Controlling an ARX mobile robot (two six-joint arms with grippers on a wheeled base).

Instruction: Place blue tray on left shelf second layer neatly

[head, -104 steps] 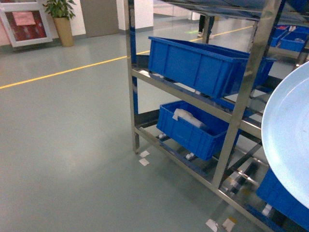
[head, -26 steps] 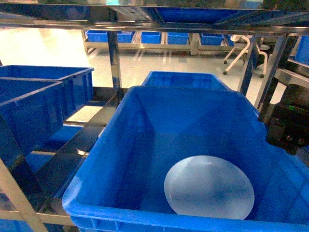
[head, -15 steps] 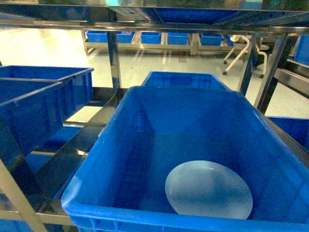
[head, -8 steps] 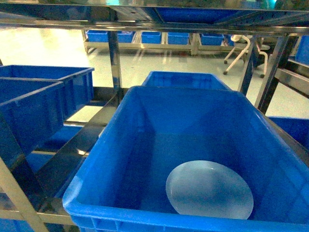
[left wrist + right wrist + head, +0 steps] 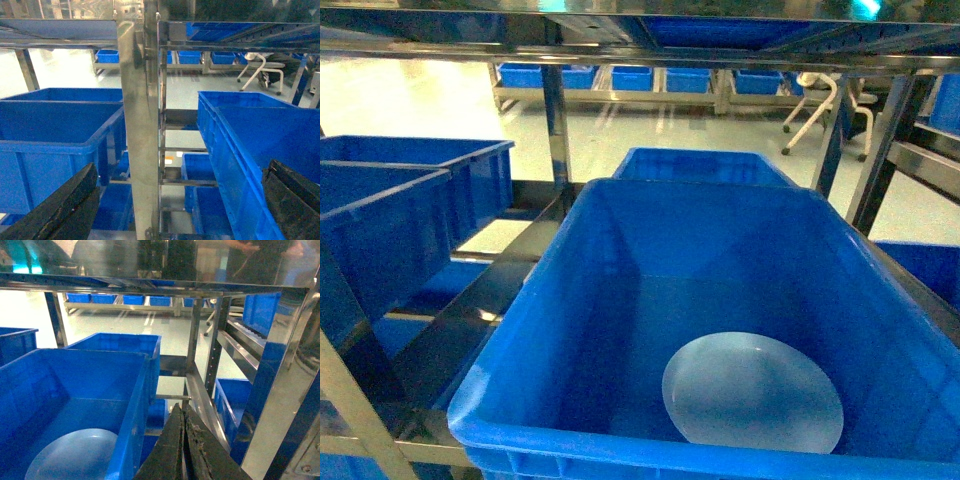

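The blue tray [image 5: 752, 392] lies flat on the floor of a big deep-blue crate [image 5: 620, 260], toward its front right; nothing holds it. This crate rests on a level of the steel shelf [image 5: 557, 120]. In the right wrist view the tray [image 5: 75, 455] shows at lower left inside the crate, and my right gripper [image 5: 182, 411] is shut and empty, outside the crate's right wall. My left gripper [image 5: 181, 170] is open wide with nothing between its fingers, facing a steel upright [image 5: 142, 125]. Neither gripper shows in the head view.
More deep-blue crates [image 5: 400, 200] sit on the rack to the left, and another [image 5: 705, 162] behind. A higher shelf level [image 5: 640, 45] runs close overhead. Slanted steel uprights [image 5: 280, 380] stand at the right. A white chair [image 5: 820, 100] stands on the floor beyond.
The tray, earlier held close to the camera beside the rack, now lies in the crate. The dark gripper at the crate's right edge has left the head view.
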